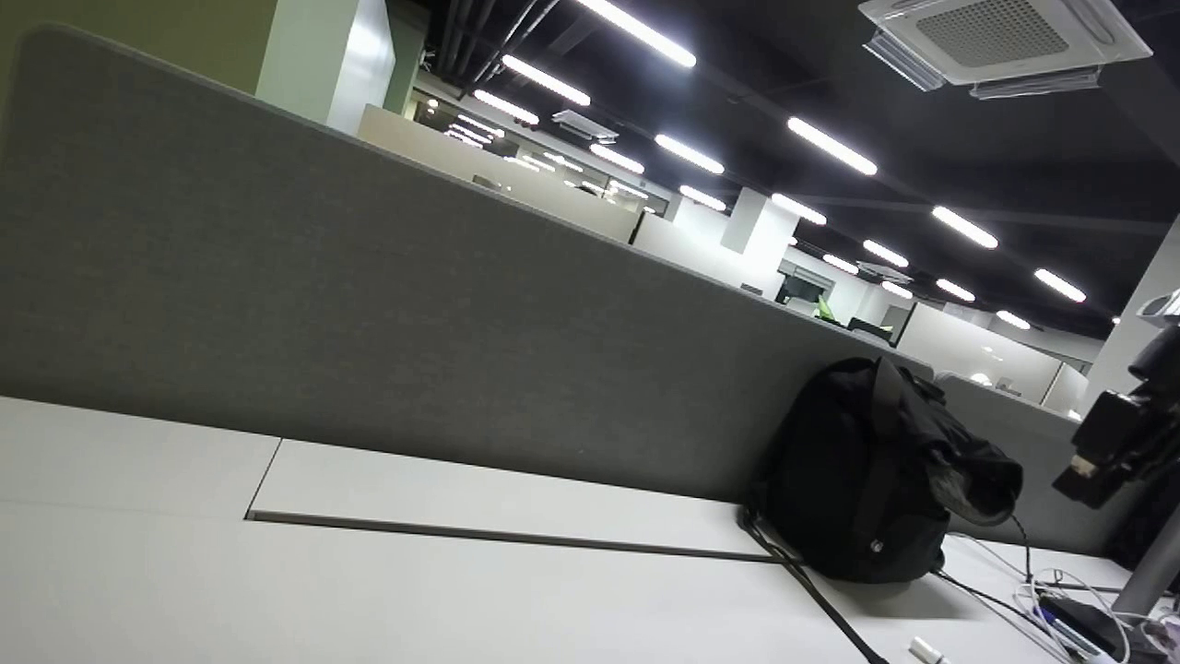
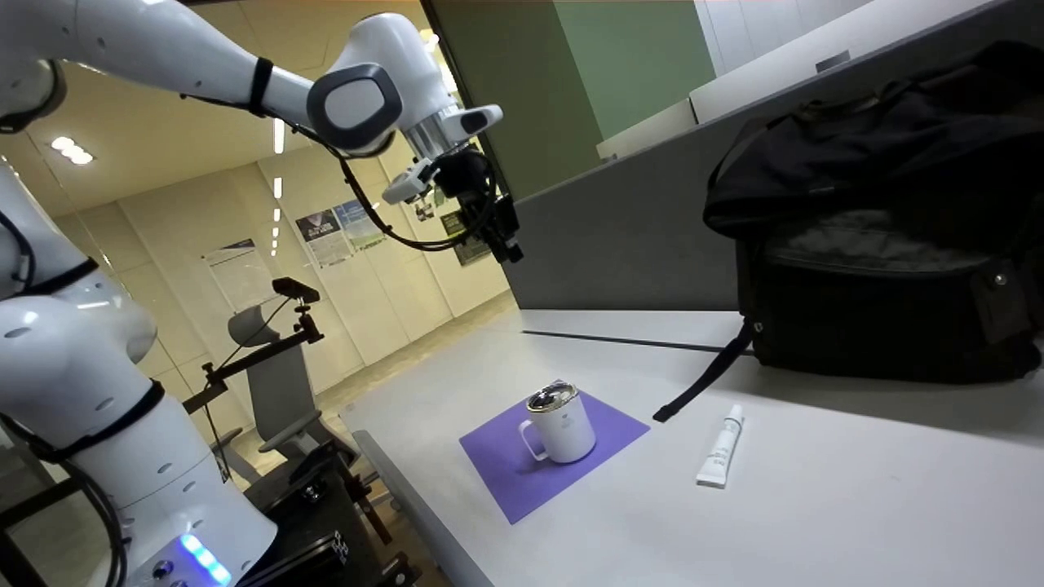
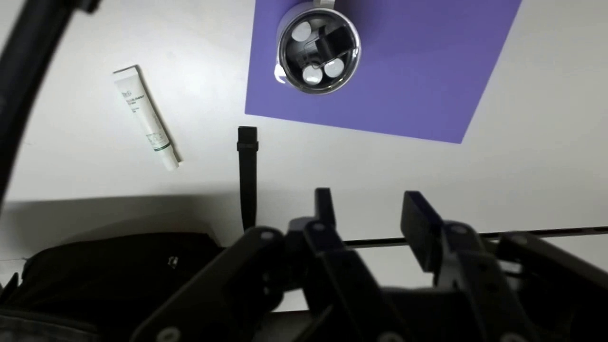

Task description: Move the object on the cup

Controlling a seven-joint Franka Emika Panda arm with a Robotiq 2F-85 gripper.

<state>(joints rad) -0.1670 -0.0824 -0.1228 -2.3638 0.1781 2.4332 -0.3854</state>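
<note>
Wrist view: one slim white squeeze tube, flat crimped end and white cap, lying printed side up on the smooth white tabletop. Near it, one handled white cup, round, shiny-rimmed, glossy on top, standing upright on a flat four-cornered purple sheet. Pale discs show inside the rim (reflections or contents, cannot tell).

One black two-fingered gripper, fingers spread well apart, tabletop showing between them; in an exterior view it hangs above the tabletop, well apart from tube and cup. Carried by one rounded white robot arm.

One bulky black fabric bag on the tabletop, its flat black strap ending just beside one corner of the sheet.

One dark grey fabric-covered partition, behind the bag in both exterior views. One grey office chair, beyond the tabletop. Long white ceiling lights, several.
</note>
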